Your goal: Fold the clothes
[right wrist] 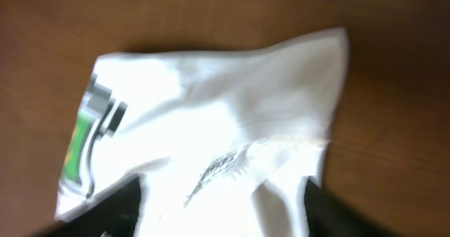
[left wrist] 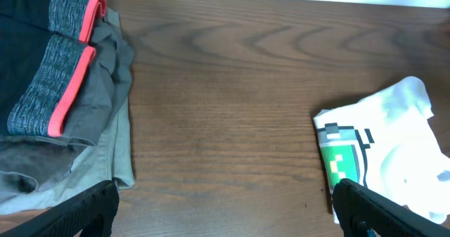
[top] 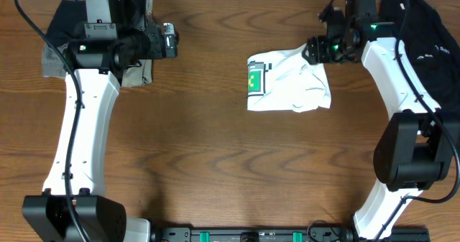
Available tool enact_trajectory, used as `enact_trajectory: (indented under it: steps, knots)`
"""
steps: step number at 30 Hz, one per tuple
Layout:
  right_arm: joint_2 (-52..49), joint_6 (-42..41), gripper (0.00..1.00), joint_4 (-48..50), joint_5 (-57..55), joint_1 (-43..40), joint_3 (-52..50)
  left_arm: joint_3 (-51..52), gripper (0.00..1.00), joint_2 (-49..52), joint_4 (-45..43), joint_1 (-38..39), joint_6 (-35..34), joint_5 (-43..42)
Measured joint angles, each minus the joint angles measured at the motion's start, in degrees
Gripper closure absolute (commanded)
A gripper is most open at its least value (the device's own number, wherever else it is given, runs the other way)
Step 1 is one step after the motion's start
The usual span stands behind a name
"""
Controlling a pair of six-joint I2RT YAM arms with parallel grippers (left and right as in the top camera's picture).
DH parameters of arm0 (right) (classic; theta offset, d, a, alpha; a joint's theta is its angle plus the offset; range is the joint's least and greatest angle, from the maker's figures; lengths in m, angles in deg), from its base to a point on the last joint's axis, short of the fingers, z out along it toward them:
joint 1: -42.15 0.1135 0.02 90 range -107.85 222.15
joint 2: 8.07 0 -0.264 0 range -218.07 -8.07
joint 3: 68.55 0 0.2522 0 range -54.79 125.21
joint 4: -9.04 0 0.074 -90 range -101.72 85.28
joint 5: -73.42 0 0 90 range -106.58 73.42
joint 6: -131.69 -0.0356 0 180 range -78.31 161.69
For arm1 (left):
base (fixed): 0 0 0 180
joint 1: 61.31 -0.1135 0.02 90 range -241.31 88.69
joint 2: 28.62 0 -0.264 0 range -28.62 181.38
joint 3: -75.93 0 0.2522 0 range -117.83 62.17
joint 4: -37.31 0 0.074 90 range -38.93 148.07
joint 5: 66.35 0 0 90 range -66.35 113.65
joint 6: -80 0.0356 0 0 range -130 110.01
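Brown wooden table (top: 215, 156); rumpled white T-shirt (top: 287, 87) below right pincer (top: 313, 54)

You can read no text: the white T-shirt (top: 291, 84) bears a green pixel-style logo (top: 254, 80); its dark lettering (right wrist: 218, 168) is blurred

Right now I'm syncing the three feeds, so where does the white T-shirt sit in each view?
Overhead: T-shirt crumpled, right of centre.
Left wrist: lower right corner, partly cut off.
Right wrist: fills most of the frame, blurred.
Shared landmark: the green logo at its left edge.
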State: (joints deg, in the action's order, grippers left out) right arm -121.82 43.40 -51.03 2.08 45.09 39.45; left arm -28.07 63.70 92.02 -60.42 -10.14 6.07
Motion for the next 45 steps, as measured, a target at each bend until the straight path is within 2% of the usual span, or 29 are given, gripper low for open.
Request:
enact_trajectory:
  steps: [3, 6, 8, 11, 14, 18, 22, 25, 29, 31, 36, 45]
  knots:
    - [0.00, -1.07, 0.83, -6.75, 2.29, 0.42, 0.26, 0.00, 0.02, 0.00, 0.04, 0.00, 0.02, 0.02]
    - [0.00, -1.66, 0.88, -13.00, 2.78, 1.73, 0.28, 0.00, 0.02, 0.00, 0.02, 0.00, 0.02, 0.02]
    - [0.00, -2.56, 0.82, -16.76, 2.16, 3.19, 0.26, 0.00, 0.02, 0.00, 0.02, 0.00, 0.02, 0.02]
    - [0.00, -4.31, 0.79, -21.00, 0.28, 5.42, 0.02, 0.00, 0.02, 0.00, 0.02, 0.00, 0.02, 0.04]
    - [0.00, -6.08, 0.70, -23.37, -1.81, 7.13, -0.55, 0.00, 0.02, 0.00, 0.09, 0.00, 0.02, 0.02]
    - [0.00, -9.75, 0.60, -22.49, -6.14, 8.76, -2.47, 0.00, 0.02, 0.00, 0.24, 0.00, 0.02, 0.02]
    - [0.00, -12.48, 0.59, -17.99, -9.38, 9.31, -5.90, 0.00, 0.02, 0.00, 0.28, 0.00, 0.02, 0.02]
    - [0.00, -14.14, 0.66, -13.75, -10.67, 9.31, -9.35, 0.00, 0.02, 0.00, 0.33, 0.00, 0.02, 0.02]
    - [0.00, -15.69, 0.90, -10.14, -11.32, 9.31, -13.14, 0.00, 0.02, 0.00, 0.42, 0.00, 0.00, 0.02]
    - [0.00, -16.22, 0.98, -9.22, -11.45, 9.31, -13.64, 0.00, 0.02, 0.00, 0.42, 0.00, 0.02, 0.02]
    - [0.02, -16.63, 0.99, -8.81, -11.69, 9.29, -13.49, 0.00, 0.02, 0.00, 0.44, 0.00, 0.02, 0.02]
    - [5.55, -15.08, 0.99, -17.38, -12.85, 4.72, -8.33, 0.00, 0.02, 0.00, 0.59, 0.00, 0.02, 0.04]
